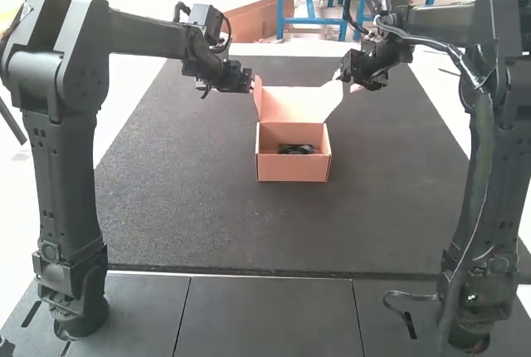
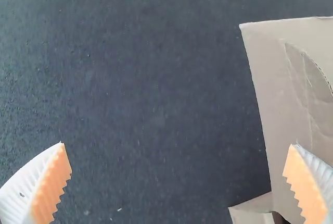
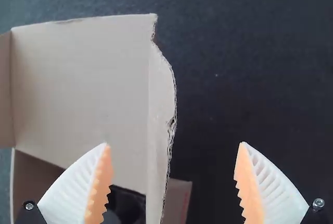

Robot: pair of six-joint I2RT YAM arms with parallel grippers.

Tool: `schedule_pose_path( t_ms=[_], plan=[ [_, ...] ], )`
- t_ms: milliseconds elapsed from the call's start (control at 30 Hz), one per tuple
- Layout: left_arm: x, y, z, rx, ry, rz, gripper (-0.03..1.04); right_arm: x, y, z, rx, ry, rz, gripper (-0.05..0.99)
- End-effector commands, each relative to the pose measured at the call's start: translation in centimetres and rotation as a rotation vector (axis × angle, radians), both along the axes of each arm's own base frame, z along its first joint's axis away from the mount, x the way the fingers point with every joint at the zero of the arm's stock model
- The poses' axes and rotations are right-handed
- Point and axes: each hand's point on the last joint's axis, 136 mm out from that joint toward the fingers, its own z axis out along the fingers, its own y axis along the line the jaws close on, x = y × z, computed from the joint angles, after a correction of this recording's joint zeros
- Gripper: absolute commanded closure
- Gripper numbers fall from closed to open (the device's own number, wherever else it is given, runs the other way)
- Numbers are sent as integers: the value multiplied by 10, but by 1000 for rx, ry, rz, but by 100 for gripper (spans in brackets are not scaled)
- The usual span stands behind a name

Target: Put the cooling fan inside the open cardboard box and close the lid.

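Mostly hidden behind the front wall of the open brown cardboard box point(image 1: 293, 166): black cooling fan point(image 1: 296, 149), too small to tell blades from frame. Cut off by the left wrist view's edge: raised cardboard lid point(image 2: 296, 88).

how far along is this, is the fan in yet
Done: the fan lies inside the box. In hand: both grippers are open at the raised lid, the left gripper beside its left edge and the right gripper with the lid's right flap between its fingers. Left: the lid stands upright and has yet to be folded down.
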Motion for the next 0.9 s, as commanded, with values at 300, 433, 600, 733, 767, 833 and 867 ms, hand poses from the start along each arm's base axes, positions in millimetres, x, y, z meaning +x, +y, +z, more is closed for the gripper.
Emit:
schedule_pose_path(
  t_ms=[300, 433, 600, 733, 767, 833, 867],
  plan=[
    [7, -8, 21, -21, -44, -16, 4, 6, 19, -1, 26, -1, 36, 54],
    [7, -8, 22, -20, -44, -17, 4, 8, 22, -4, 26, 2, 42, 54],
    [8, -8, 24, -20, -47, -17, 4, 13, 23, 2, 33, -14, 36, 54],
    [7, -8, 23, -19, -44, -18, 4, 18, 25, 9, 40, -34, 34, 59],
    [7, -8, 22, -17, -43, -19, 4, 19, 25, 10, 40, -37, 34, 60],
    [7, -8, 22, -15, -41, -20, 4, 20, 25, 12, 43, -40, 32, 65],
    [7, -8, 22, -16, -42, -20, 4, 20, 25, 12, 43, -40, 32, 65]
  ],
)
